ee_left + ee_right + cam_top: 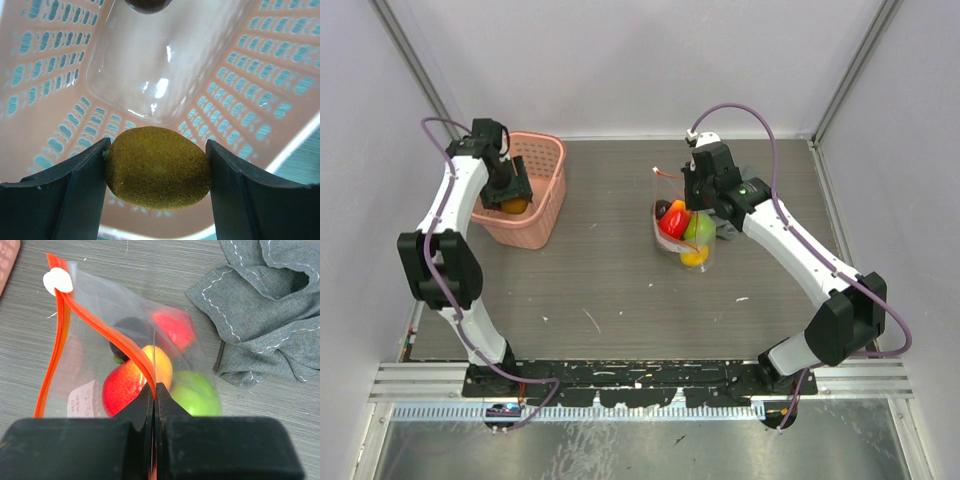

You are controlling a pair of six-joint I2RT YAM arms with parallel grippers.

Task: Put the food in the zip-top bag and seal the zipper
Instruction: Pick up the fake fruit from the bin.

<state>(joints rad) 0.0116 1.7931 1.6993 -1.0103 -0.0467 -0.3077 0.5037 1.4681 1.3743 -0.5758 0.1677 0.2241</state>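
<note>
My left gripper (157, 167) is shut on a fuzzy brown-gold kiwi (157, 167) and holds it above the pink basket's floor; from above the kiwi (514, 206) shows inside the basket (548, 190). My right gripper (154, 395) is shut on the red-orange zipper strip (105, 330) of the clear zip-top bag (682, 232), holding its mouth up. Red, yellow-orange, bright green and dark food pieces (135, 382) lie inside the bag. The white slider tab (58, 280) sits at the strip's far end.
A dark rounded object (147, 4) shows at the top of the left wrist view over the basket's floor. A crumpled grey cloth (265, 315) lies just right of the bag. Metal posts and pale walls border the table.
</note>
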